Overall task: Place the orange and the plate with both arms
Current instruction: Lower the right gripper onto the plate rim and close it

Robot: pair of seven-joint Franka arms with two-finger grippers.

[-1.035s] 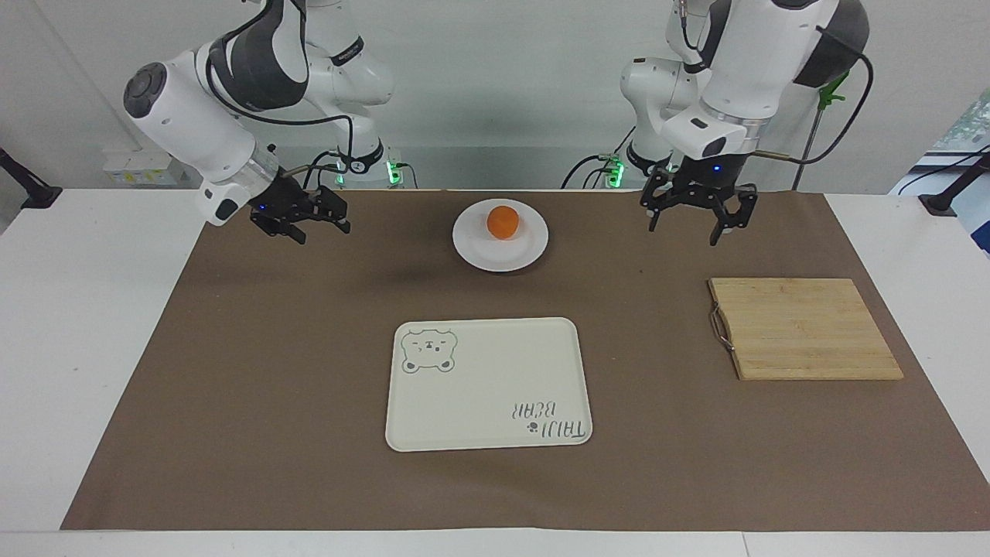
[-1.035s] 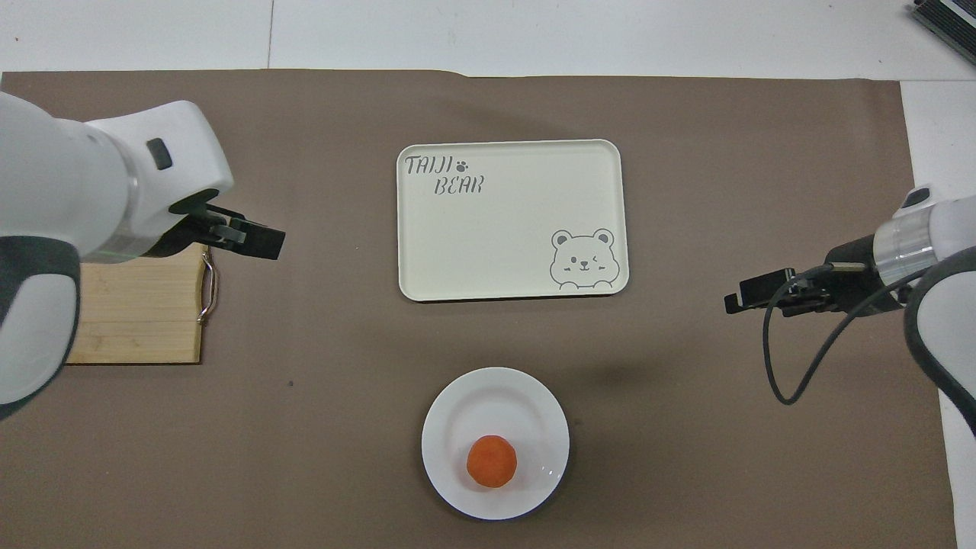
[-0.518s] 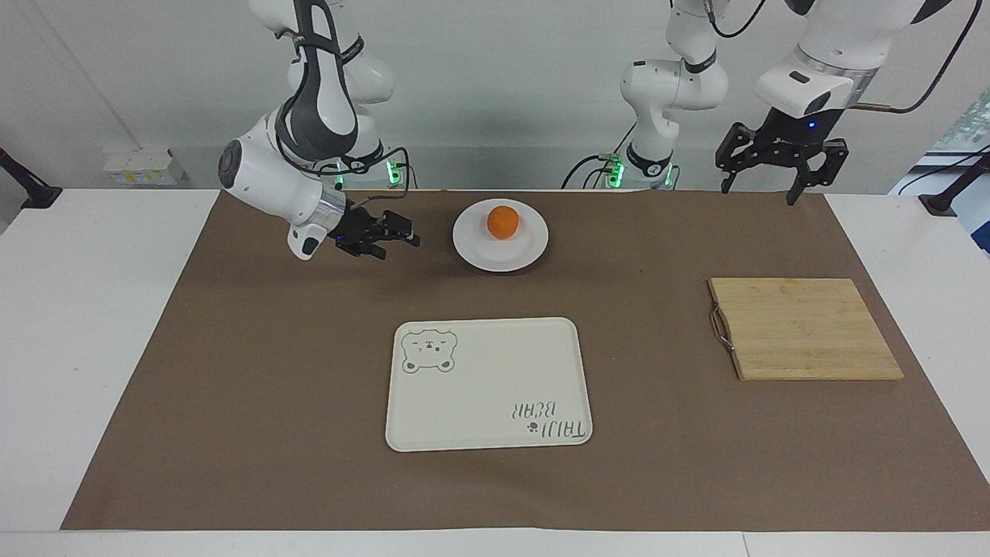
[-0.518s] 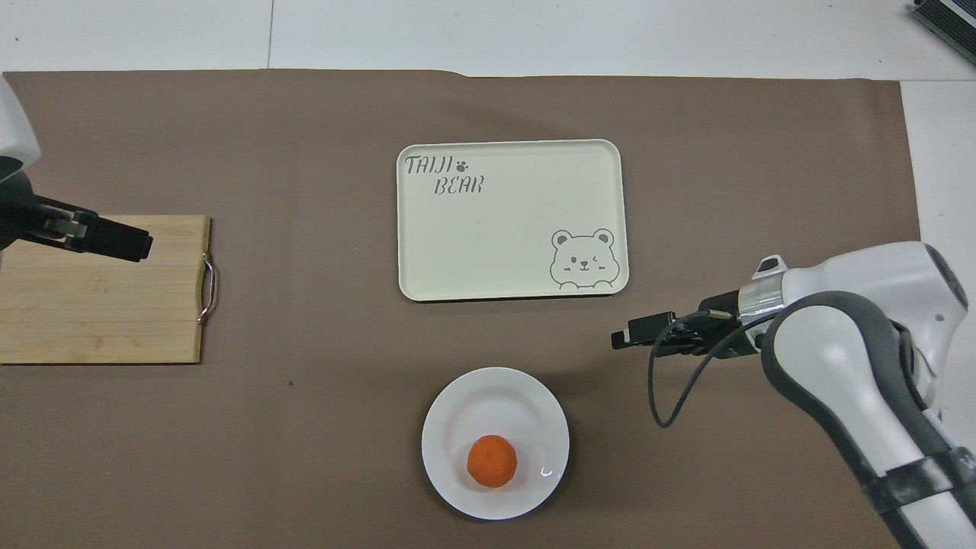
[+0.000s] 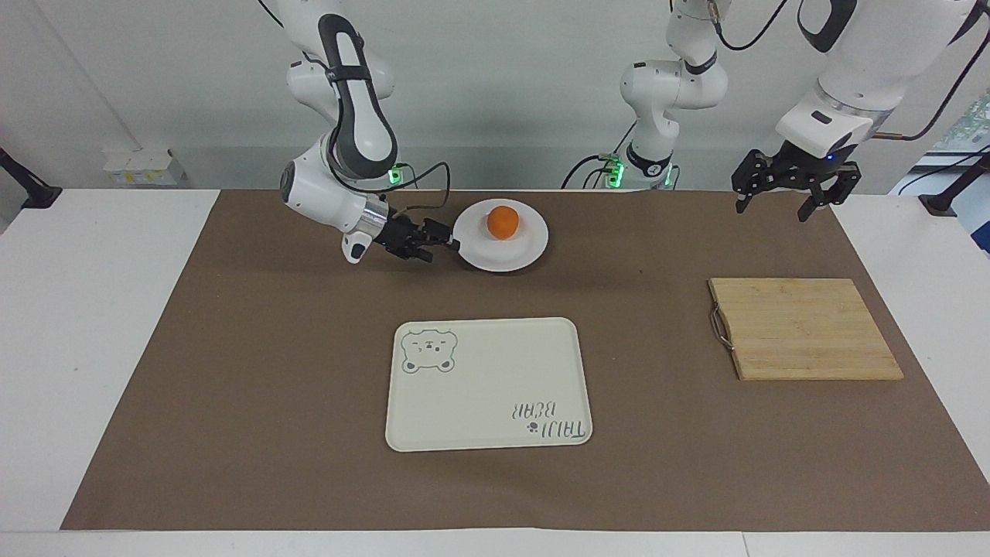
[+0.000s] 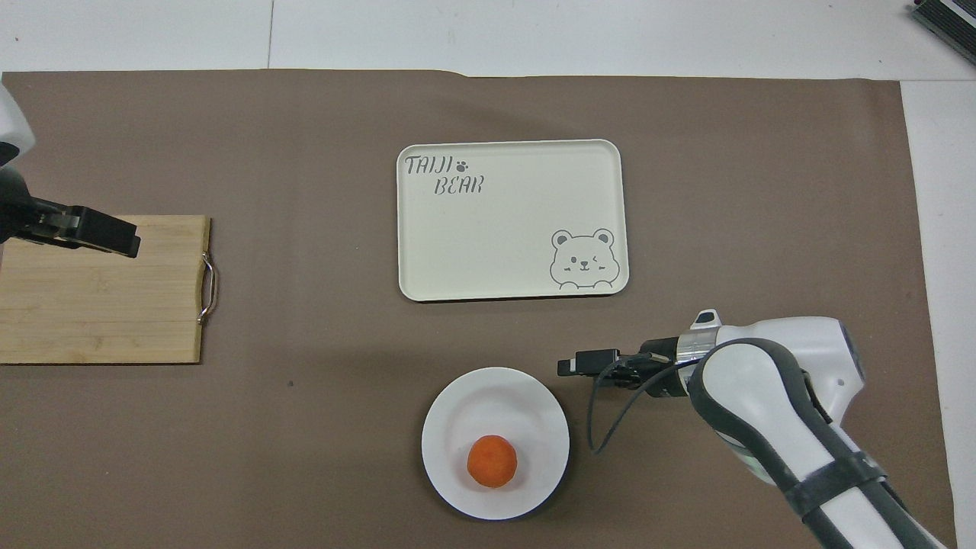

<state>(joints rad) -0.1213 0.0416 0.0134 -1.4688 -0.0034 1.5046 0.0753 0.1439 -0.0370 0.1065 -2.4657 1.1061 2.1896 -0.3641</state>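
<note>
Reach step: right gripper [image 5: 447, 244], jaws wide, at rim of plate [image 5: 520, 254] with orange [image 5: 503, 221] upper centre; left gripper [image 5: 797, 190] open, waiting upper right; next needs closing on rim.

a brown paper mat [image 5: 309, 371] covers most of the white tabletop [image 5: 93, 325]. on the mat, about midway between the two ends, lies a cream rectangular tray [image 5: 495, 363] with rounded corners; a bear's face is drawn in one corner and the lettering "taiji bear" with a paw mark sits in the corner diagonal to it. toward the left arm's end of the tabletop a wooden cutting board [image 5: 804, 329] of pale slats lies flat on the mat, well apart from the tray, with a metal handle [image 5: 719, 327] on the edge that faces the tray.
</note>
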